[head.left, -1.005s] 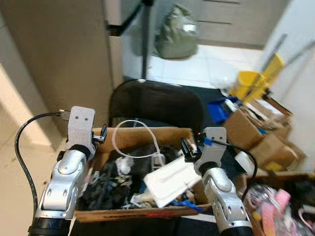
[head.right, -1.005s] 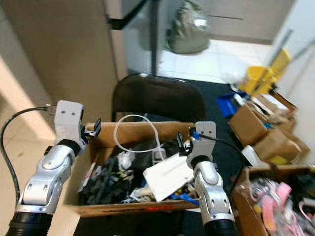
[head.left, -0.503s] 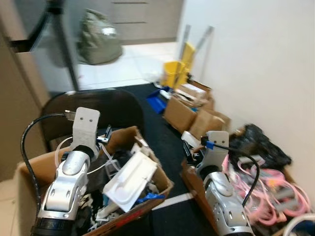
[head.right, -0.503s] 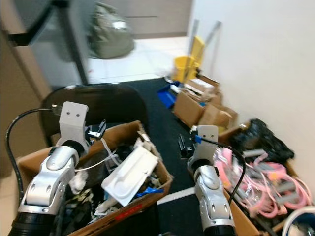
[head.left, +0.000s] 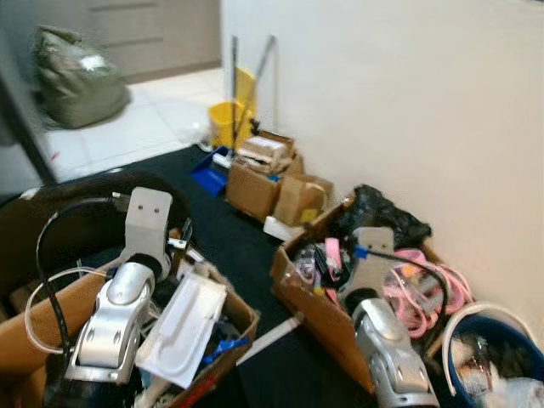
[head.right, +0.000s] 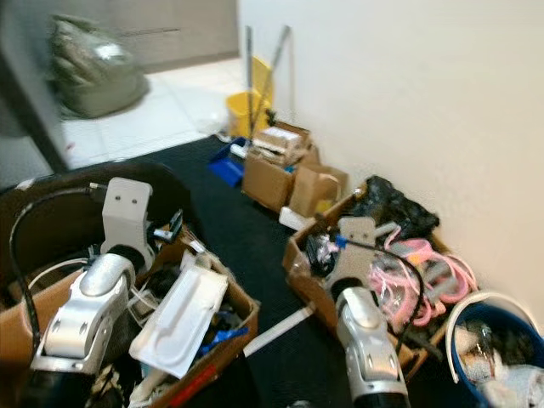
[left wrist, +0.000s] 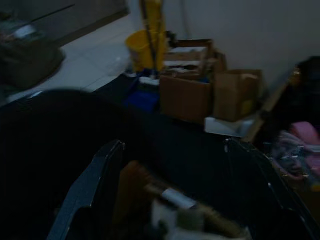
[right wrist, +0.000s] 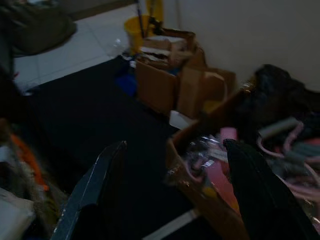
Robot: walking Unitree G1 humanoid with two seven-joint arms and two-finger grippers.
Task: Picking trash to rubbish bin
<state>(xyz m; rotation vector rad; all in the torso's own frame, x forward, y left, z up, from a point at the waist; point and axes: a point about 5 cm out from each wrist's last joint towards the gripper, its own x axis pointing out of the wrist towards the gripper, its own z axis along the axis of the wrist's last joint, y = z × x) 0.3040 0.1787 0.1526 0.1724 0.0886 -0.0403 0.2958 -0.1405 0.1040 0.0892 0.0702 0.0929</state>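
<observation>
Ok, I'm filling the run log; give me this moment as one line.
left gripper: open, empty, over cardboard box | right gripper: open, empty, by box of pink hangers | blue bin: far right | nothing held

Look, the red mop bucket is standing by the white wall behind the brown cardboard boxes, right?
Not quite: the plastic mop bucket is yellow, not red, as the right eye view shows. The rest holds: it stands by the white wall, behind the brown cardboard boxes.
</observation>
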